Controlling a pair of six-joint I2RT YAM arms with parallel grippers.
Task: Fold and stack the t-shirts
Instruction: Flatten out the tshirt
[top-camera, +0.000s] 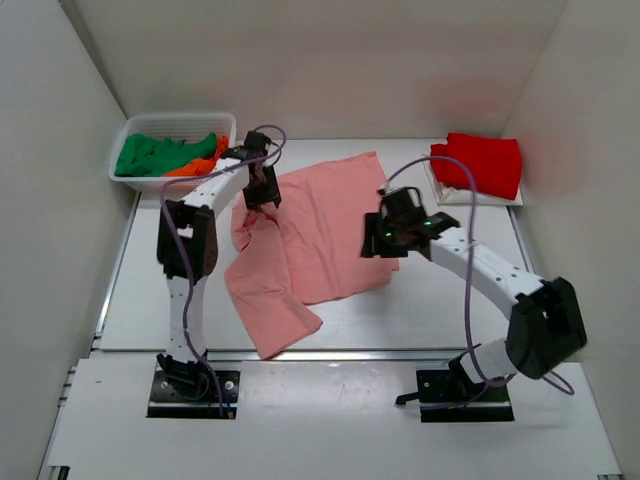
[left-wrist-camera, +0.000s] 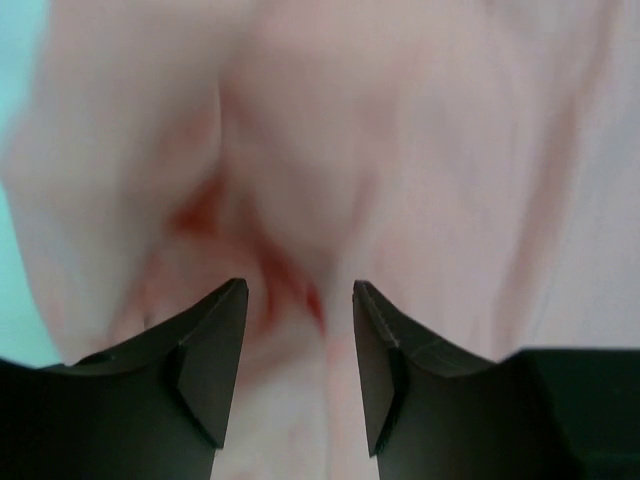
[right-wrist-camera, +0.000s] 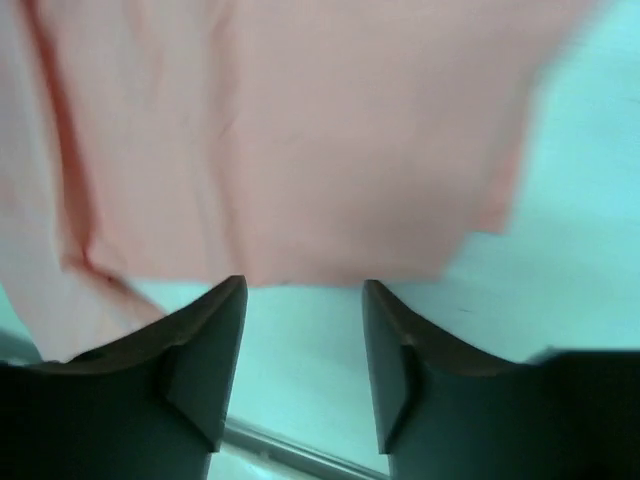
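Observation:
The salmon-pink t-shirt (top-camera: 310, 240) lies spread and rumpled in the middle of the table. My left gripper (top-camera: 262, 195) is open over its bunched upper left edge; in the left wrist view the pink cloth (left-wrist-camera: 400, 150) fills the frame between and beyond the fingers. My right gripper (top-camera: 378, 245) is open at the shirt's right edge; in the right wrist view the cloth edge (right-wrist-camera: 300, 150) lies just ahead of the fingertips with bare table between them. A folded bright red t-shirt (top-camera: 478, 163) lies at the back right. Green (top-camera: 160, 155) and orange (top-camera: 205, 160) t-shirts sit in the basket.
The white mesh basket (top-camera: 130, 128) stands at the back left corner. The red shirt rests on a white sheet (top-camera: 440, 190). White walls enclose the table on three sides. A metal rail (top-camera: 330, 352) runs along the table's near edge.

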